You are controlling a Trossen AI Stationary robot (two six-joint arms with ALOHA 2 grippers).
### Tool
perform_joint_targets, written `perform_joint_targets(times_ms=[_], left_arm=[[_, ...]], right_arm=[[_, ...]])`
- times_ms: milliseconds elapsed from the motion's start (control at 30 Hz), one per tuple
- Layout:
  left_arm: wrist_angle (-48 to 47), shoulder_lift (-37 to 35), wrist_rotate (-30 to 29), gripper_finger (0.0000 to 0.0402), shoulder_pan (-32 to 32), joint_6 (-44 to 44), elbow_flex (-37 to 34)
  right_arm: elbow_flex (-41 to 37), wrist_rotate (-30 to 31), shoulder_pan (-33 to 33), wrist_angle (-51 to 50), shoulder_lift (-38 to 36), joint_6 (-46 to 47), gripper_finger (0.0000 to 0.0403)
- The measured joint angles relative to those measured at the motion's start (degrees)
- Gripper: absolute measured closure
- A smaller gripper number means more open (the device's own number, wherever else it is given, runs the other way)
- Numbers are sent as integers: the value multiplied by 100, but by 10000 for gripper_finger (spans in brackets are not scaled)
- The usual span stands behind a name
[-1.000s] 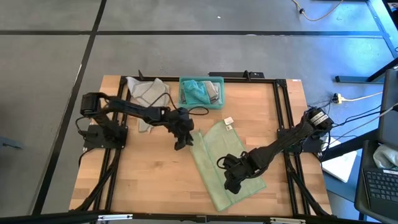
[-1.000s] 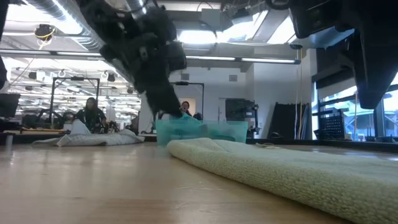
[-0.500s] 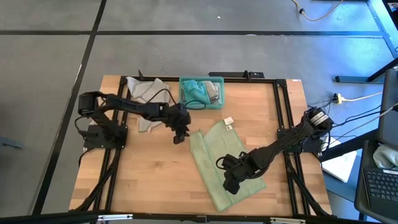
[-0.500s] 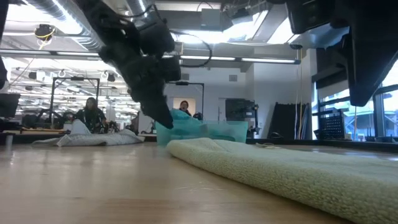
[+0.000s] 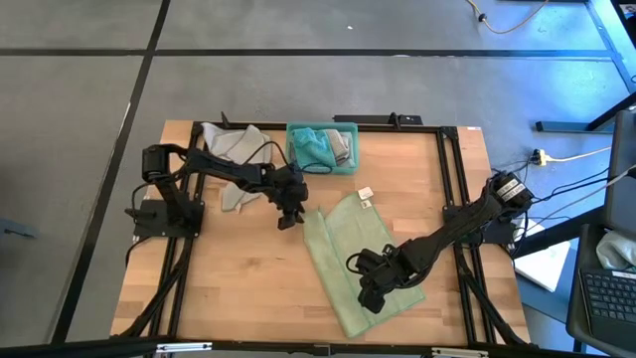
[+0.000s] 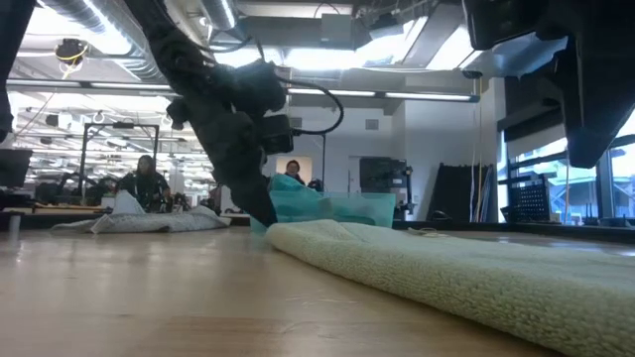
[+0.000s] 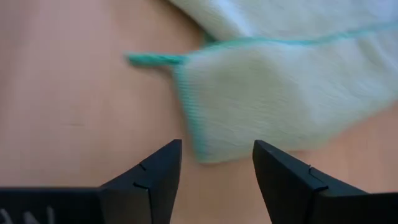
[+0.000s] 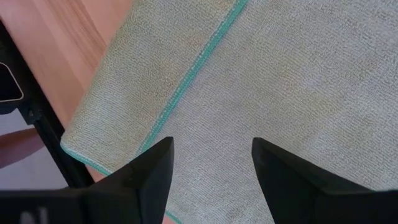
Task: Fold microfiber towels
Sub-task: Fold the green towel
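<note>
At the middle of the table I've got the pale green towel (image 5: 353, 261) lying flat, only its left side folded over in a narrow flap, and its long axis runs on a diagonal from the far-left corner near the teal bin (image 5: 321, 147) down toward the near edge of the table (image 5: 229, 288) on the right arm's side. The white tag (image 5: 365, 195) pokes out at the far end, pointing toward the bin. My left gripper (image 5: 289, 214) sits just beside that far-left corner, fingers spread apart and empty; in the wrist view I can see the teal-stitched corner (image 7: 186, 68) right ahead of the gap between them, slightly curled. My right gripper (image 5: 370, 290) hangs over the near half of the towel, fingers also apart with nothing between them, the teal hem (image 8: 193, 68) running past below. The step, as I read it, is taking the short end to fold the towel in half. To do it well I want the left fingers to go down square onto that corner, catching both layers and not just the top one, or the fold will split open. The right gripper should pin or pick the matching corner so the edge lifts evenly and the hems line up. More cloths wait behind: a grey towel (image 5: 237, 149) heaped at the far left, and others in the bin.
</note>
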Motion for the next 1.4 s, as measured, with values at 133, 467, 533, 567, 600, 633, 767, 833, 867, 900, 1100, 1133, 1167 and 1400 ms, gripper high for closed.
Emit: perform_joint_targets(times_ms=[133,467,533,567,600,633,767,833,867,900,1100,1133,1167,1400], left_arm=[[117,0,-132,208,182,-92,0],[261,373,824,207,141,-612,-7],[350,425,831,208,107,-701,-2],[388,431,816,209,101,-759,-2],[441,433,779,209,91,-767,-2],[493,437,753,208,91,-772,-2],[613,447,757,208,130,-913,-2],[736,448,855,209,140,-1104,-2],[820,448,897,209,120,-1181,-2],[885,448,920,209,85,-1206,-2],[936,402,983,217,-126,-1371,12],[873,402,993,222,-154,-1377,38],[833,402,997,228,-189,-1383,83],[470,402,888,284,-277,-1278,572]], right_arm=[[0,0,22,-1,0,0,183],[0,0,22,52,0,0,183],[0,0,22,64,0,5,183],[0,0,24,67,0,14,183],[0,-2,24,68,0,17,183],[0,-2,26,80,0,20,183],[0,-6,46,85,0,20,183],[0,-11,46,85,0,20,183],[0,-11,46,88,0,20,183],[0,-11,46,95,0,20,183],[0,-17,46,93,0,20,183],[0,-22,46,95,0,20,183],[0,-23,45,96,0,20,183],[0,-24,41,96,0,20,183]])
